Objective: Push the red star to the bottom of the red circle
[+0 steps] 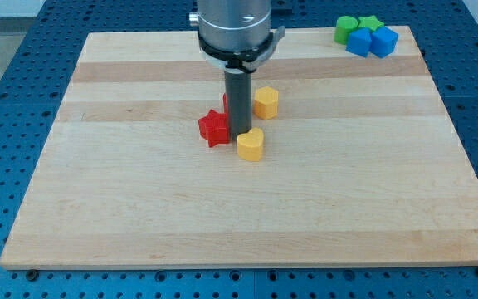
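The wooden board (pixel 247 208) lay on a blue pegboard bench (pixel 7 100), and the arm's grey housing (pixel 236 29) hung over the middle of the board's top half. From it the dark rod came straight down, and my tip (pixel 241 135) stood among a small huddle of blocks; being a bare rod, it had nothing to open or clamp, and it held nothing. The red star (pixel 215 128) sat just to the view's left of the tip, touching it or very nearly so. A sliver of red (pixel 226 100) showed behind the rod, probably the red circle, though the rod hid most of it. A yellow heart-shaped block (pixel 251 144) lay just below and right of the tip, and a yellow hexagonal block (pixel 265 102) stood above and to the right. Near the board's top right corner, well apart, clustered a green round block (pixel 346 28), a green star (pixel 372 23) and two blue blocks (pixel 359 41) (pixel 384 41).
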You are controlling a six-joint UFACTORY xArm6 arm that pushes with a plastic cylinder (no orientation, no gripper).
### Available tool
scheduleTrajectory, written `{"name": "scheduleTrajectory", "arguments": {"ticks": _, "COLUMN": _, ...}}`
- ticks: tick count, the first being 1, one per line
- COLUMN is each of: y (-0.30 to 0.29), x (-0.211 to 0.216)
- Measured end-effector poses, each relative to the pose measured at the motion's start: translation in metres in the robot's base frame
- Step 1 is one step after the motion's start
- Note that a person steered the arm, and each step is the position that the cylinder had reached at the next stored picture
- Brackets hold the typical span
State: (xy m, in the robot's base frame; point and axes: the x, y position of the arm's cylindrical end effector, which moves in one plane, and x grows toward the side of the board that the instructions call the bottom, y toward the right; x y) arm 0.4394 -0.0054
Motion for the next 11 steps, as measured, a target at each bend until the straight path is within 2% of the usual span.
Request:
{"name": "scheduleTrajectory", "arguments": {"ticks": 2, "y": 0.091, "x": 0.0}}
{"name": "scheduleTrajectory", "arguments": {"ticks": 3, "y": 0.099, "x": 0.074}}
{"name": "scheduleTrajectory", "arguments": {"ticks": 4, "y": 0.044, "x": 0.123}}
{"name": "scheduleTrajectory", "arguments": {"ticks": 5, "y": -0.028, "x": 0.098}}
{"name": "scheduleTrajectory", "arguments": {"ticks": 6, "y": -0.061, "x": 0.053}}
{"name": "scheduleTrajectory", "arguments": {"ticks": 7, "y": -0.085, "x": 0.049}}
{"name": "scheduleTrajectory", "arguments": {"ticks": 9, "y": -0.06, "x": 0.014}}
{"name": "scheduleTrajectory", "arguments": {"ticks": 11, "y": -0.055, "x": 0.009}}
